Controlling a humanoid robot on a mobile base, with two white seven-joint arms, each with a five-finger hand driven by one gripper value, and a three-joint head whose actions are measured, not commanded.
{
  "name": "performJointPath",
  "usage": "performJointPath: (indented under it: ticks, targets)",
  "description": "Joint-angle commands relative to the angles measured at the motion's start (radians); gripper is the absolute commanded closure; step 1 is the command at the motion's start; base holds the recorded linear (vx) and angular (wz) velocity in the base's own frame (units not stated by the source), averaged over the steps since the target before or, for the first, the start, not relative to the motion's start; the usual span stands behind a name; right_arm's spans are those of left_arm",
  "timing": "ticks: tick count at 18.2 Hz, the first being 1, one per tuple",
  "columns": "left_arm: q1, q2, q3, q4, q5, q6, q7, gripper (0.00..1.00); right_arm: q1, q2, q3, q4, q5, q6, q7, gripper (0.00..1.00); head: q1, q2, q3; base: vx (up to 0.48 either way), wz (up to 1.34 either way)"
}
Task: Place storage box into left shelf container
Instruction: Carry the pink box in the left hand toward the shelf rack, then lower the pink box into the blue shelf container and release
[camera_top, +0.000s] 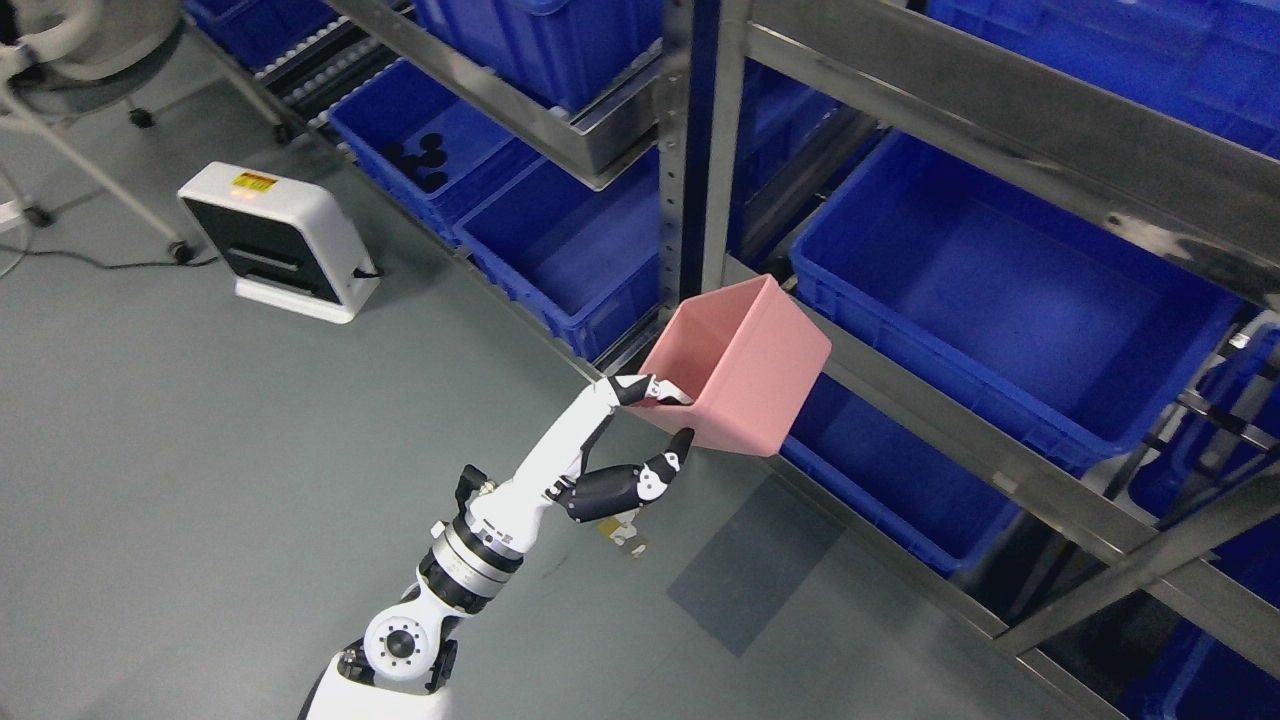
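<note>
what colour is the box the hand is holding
Pink, plain; the box shows best in the head view.

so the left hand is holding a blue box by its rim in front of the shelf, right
Not quite: the box is pink, not blue. The head view shows the left hand holding it by its rim in front of the shelf; the blue ones are the shelf's containers.

white floor unit (280, 240) on grey floor (150, 450), cable (90, 262) beside.

A warehouse or storeroom.
Steel shelving racks (1000, 150) held rows of blue plastic bins (1010, 290) above a grey painted floor (200, 450).
</note>
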Motion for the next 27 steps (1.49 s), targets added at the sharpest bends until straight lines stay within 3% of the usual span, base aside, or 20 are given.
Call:
performJointPath:
  ticks: [1,7,12,16,21,27]
  targets:
    - [0.016,0.017,-0.111,0.085,-0.091,0.015,-0.002,0.98,0.026,-0.017,0.0,-0.017,-0.003,0.0,0.174,0.0,0.0,0.0,0.0,0.227,-0.57]
    - [0.01,0.017,-0.11,0.183,-0.227,0.017,-0.042,0.98,0.026,-0.017,0.0,-0.017,-0.003,0.0,0.174,0.0,0.0,0.0,0.0,0.195,-0.63]
    - [-0.105,0.017,0.038,0.214,-0.388,0.041,-0.046,0.97,0.026,-0.017,0.0,-0.017,-0.003,0.0,0.174,0.0,0.0,0.0,0.0,0.167,-0.53]
    - [-0.212,0.017,0.081,0.235,-0.402,0.105,-0.078,0.97,0.026,-0.017,0.0,-0.017,-0.003,0.0,0.174,0.0,0.0,0.0,0.0,0.126,-0.33]
    - [-0.381,0.017,0.206,0.384,-0.503,0.132,-0.104,0.96,0.026,-0.017,0.0,-0.017,-0.003,0.0,0.174,0.0,0.0,0.0,0.0,0.07,-0.16]
    - [-0.403,0.017,0.277,0.491,-0.612,0.126,-0.176,0.94,0.026,-0.017,0.0,-0.017,-0.003,0.0,0.174,0.0,0.0,0.0,0.0,0.013,-0.01]
